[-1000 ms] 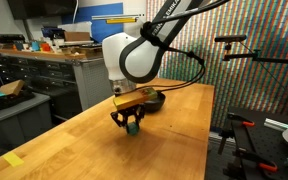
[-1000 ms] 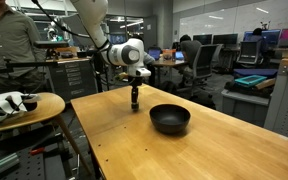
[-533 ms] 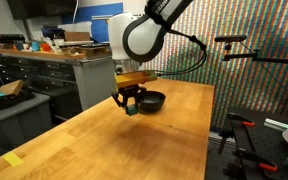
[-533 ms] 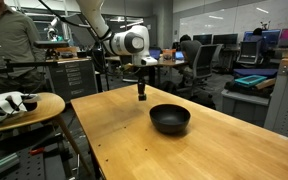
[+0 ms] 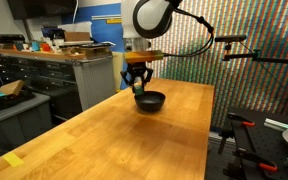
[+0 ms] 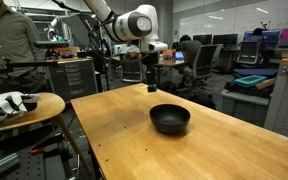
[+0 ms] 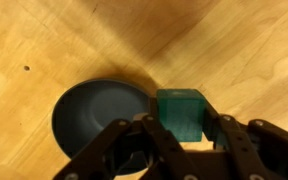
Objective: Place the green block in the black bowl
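My gripper (image 7: 180, 128) is shut on the green block (image 7: 179, 112), a small plain cube held between the two fingers. In the wrist view the black bowl (image 7: 96, 118) lies below and to the left of the block, its rim just under the block's left edge. In both exterior views the gripper (image 5: 138, 86) (image 6: 151, 86) hangs well above the wooden table, close to the bowl (image 5: 150, 101) (image 6: 170, 118). The block shows as a small green spot between the fingers (image 5: 139, 87).
The wooden table (image 5: 104, 140) has a yellow tape mark near its front corner (image 5: 14, 159). A round side table with a white object (image 6: 14, 103) stands beside it. Cabinets, a camera stand (image 5: 246, 60) and people at desks are in the background.
The gripper has risen and carried the green block across the table toward the black bowl, from low over the wood to high beside the bowl.
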Robot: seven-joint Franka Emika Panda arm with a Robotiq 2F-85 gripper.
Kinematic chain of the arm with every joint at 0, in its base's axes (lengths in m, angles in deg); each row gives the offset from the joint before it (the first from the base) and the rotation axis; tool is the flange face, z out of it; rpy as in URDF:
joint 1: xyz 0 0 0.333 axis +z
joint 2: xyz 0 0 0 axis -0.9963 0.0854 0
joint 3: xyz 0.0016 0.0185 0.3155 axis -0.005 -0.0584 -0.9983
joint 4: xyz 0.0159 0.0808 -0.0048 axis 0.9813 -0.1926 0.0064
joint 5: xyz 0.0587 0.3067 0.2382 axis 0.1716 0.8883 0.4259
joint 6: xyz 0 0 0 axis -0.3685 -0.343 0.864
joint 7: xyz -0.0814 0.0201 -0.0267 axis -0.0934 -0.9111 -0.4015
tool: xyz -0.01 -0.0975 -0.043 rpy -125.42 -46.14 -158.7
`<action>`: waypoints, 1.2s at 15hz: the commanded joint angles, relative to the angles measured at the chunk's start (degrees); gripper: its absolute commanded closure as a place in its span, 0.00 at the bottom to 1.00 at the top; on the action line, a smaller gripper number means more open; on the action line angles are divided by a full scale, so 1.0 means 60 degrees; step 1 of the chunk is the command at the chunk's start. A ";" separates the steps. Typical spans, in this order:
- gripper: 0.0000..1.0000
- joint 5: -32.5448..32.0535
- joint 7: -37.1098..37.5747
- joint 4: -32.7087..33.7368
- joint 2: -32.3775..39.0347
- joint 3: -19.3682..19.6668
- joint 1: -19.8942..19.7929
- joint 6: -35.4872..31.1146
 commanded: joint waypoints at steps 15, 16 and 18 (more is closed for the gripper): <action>0.83 0.0343 -0.0544 -0.0572 0.0581 0.0142 -0.1549 -0.0301; 0.83 0.0353 -0.0544 -0.0512 0.0710 0.0143 -0.1546 -0.0364; 0.83 0.0355 -0.0532 -0.0402 0.0928 0.0156 -0.1523 -0.0493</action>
